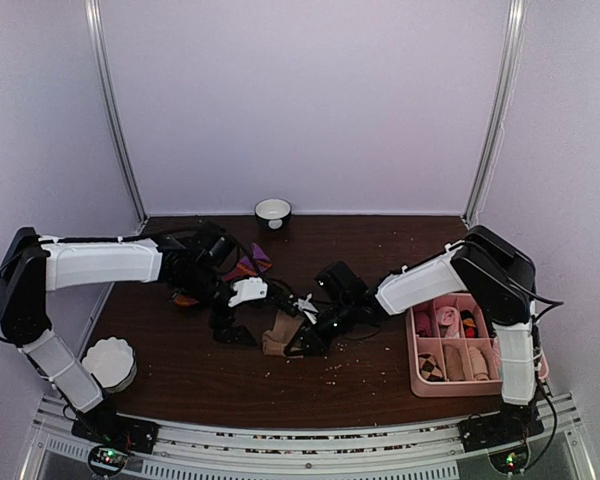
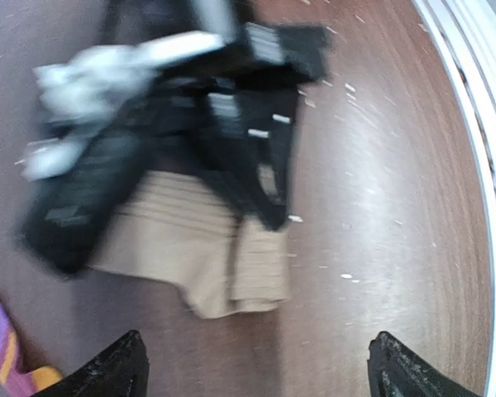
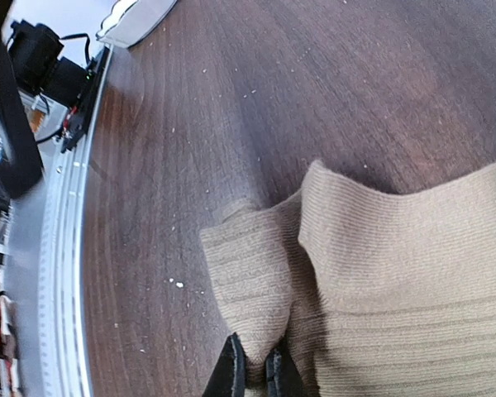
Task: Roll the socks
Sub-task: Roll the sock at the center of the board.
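Observation:
The tan sock (image 1: 280,331) lies folded at the table's middle; it also shows in the left wrist view (image 2: 194,248) and the right wrist view (image 3: 380,281). My right gripper (image 1: 305,342) is shut on a pinched fold of the tan sock (image 3: 252,376). My left gripper (image 1: 230,330) is open just left of the tan sock; its fingertips (image 2: 107,372) stand wide apart, empty. The dark red sock (image 1: 245,268) with purple and orange lies behind the left arm, and its edge shows in the left wrist view (image 2: 4,351).
A pink divided tray (image 1: 412,350) with small rolled socks is at the right. A white bowl (image 1: 111,362) sits at the front left; a dark bowl (image 1: 273,211) at the back. Crumbs are scattered on the brown table (image 1: 360,385).

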Tool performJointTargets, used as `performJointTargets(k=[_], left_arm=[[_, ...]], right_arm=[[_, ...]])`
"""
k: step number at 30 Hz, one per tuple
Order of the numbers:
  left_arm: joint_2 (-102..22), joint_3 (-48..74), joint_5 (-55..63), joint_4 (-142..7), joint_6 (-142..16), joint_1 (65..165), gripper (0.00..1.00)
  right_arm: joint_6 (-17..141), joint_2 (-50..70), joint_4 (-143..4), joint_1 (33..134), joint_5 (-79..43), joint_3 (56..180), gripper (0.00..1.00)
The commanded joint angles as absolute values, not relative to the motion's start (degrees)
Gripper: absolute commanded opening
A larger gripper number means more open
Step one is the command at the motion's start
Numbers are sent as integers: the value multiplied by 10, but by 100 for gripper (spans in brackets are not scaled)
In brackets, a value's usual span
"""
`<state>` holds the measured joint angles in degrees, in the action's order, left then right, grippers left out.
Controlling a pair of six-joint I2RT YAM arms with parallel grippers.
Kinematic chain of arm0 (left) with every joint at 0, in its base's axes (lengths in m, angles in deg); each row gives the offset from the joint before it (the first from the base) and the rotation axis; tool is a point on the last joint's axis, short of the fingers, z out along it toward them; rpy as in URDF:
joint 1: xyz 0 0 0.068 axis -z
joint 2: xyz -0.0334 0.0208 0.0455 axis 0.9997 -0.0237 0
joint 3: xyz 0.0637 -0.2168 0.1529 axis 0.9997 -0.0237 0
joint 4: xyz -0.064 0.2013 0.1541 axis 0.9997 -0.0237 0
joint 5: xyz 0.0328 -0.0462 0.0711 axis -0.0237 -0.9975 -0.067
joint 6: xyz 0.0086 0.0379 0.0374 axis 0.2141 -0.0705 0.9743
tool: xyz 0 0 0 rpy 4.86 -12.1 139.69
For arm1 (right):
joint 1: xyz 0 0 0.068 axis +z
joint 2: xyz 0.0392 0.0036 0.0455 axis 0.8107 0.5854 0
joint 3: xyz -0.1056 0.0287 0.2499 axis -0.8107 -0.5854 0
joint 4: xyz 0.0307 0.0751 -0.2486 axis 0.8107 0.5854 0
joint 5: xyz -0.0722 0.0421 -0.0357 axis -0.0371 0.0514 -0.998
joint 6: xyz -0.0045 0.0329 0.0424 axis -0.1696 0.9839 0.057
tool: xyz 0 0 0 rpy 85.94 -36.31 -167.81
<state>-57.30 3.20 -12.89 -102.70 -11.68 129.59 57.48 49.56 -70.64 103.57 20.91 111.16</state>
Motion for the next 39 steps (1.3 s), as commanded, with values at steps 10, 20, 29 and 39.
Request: performJointTargets(k=[10, 20, 29, 39], left_arm=[[-640, 12, -47, -934, -76, 1379, 76], [-684, 37, -35, -924, -86, 1388, 62], [-756, 102, -22, -989, -91, 1396, 25], [-775, 112, -77, -1052, -114, 1384, 6]], right_arm=[[650, 567, -557, 1011, 226, 1091, 0], [661, 571, -560, 1009, 237, 1095, 0], [684, 570, -569, 1009, 236, 1104, 0], [717, 496, -632, 1007, 187, 1028, 35]])
